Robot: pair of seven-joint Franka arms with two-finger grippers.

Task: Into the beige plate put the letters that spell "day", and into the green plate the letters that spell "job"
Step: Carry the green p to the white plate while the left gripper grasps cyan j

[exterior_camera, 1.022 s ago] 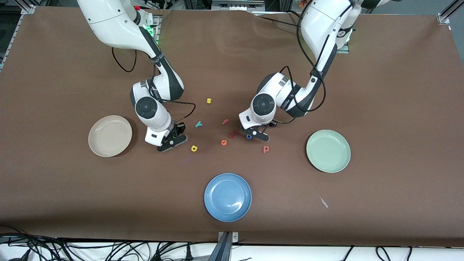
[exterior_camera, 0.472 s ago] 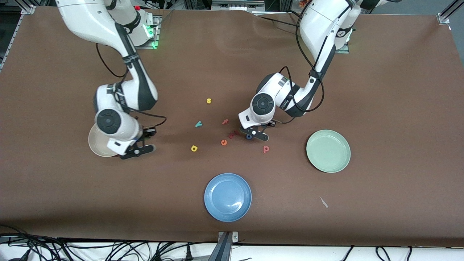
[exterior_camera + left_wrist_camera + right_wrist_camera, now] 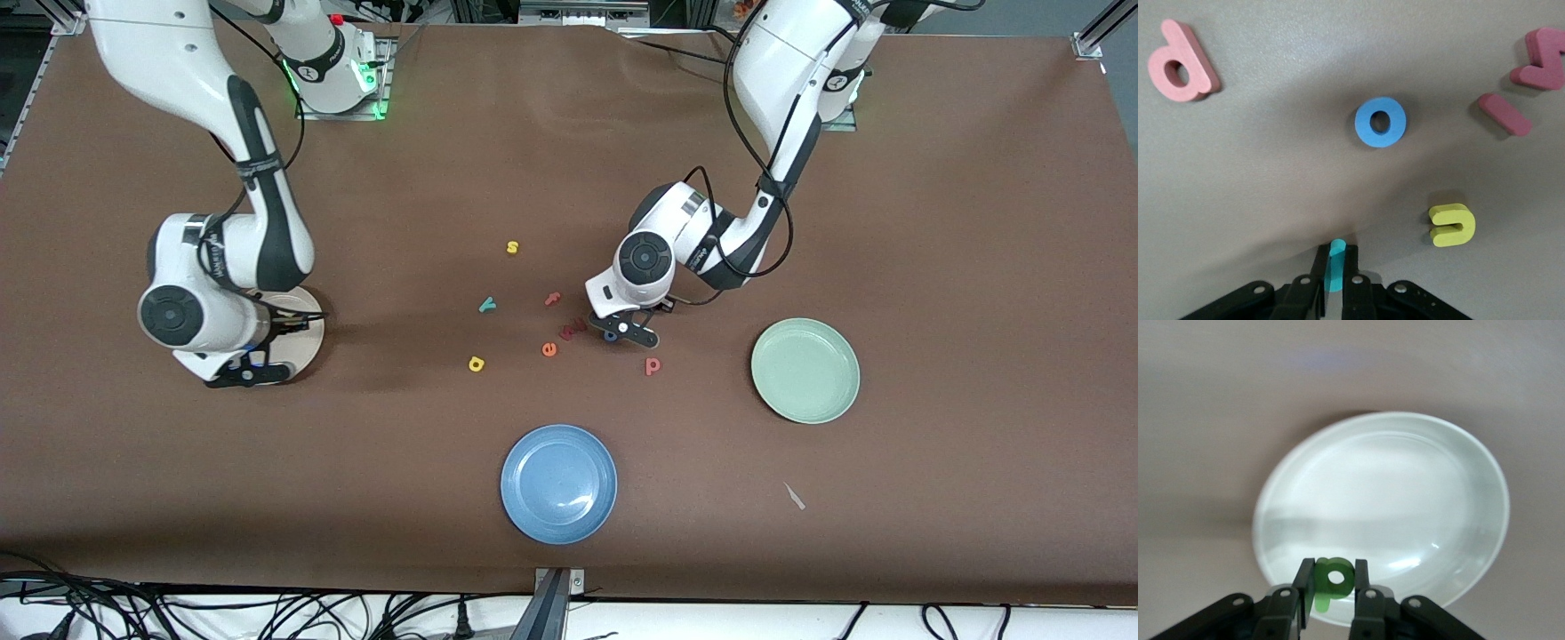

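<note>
Right gripper (image 3: 1331, 595): we pinch the green "d" (image 3: 1332, 581) over the beige plate (image 3: 1405, 487).
Left gripper (image 3: 1335, 283): we clamp the teal "j" (image 3: 1334, 265) near the blue "o" (image 3: 1380, 121).

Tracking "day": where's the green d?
The green d is clamped in the right claw over the beige plate, at the right arm's end of the table.

My arms (image 3: 222, 98): glossy white shells w/ black joint bands, round dark caps at wrists, thin black cables looped alongside. Green light glows at base, upper left of frame. Grippers (image 3: 1331, 293) black, small silver screws on the finger mounts.
</note>
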